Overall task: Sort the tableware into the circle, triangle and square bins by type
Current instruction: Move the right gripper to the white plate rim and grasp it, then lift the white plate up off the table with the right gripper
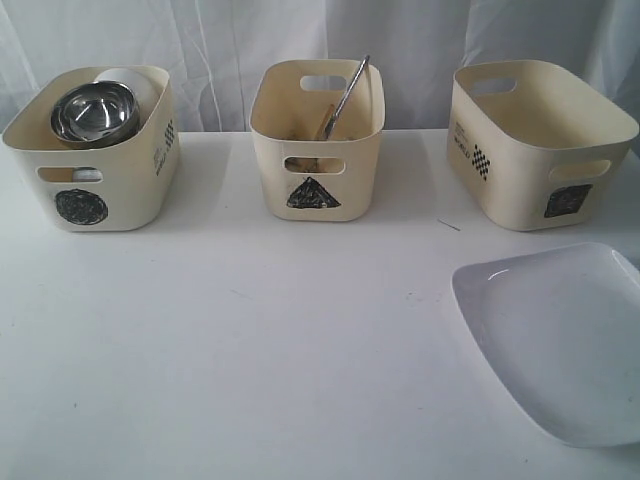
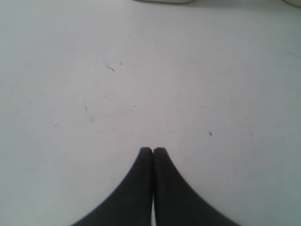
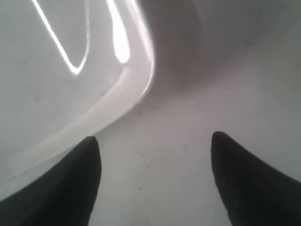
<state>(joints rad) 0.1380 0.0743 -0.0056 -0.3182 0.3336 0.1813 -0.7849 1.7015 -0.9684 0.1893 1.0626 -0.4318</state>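
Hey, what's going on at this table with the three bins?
A two-armed robot is sorting tableware into marked bins. The circle bin holds a steel bowl and a white bowl, and cutlery stands in the triangle bin. The large white plate lies on the table, not yet in the square bin. The right gripper is open at the plate's rim. The left gripper is shut over bare table.
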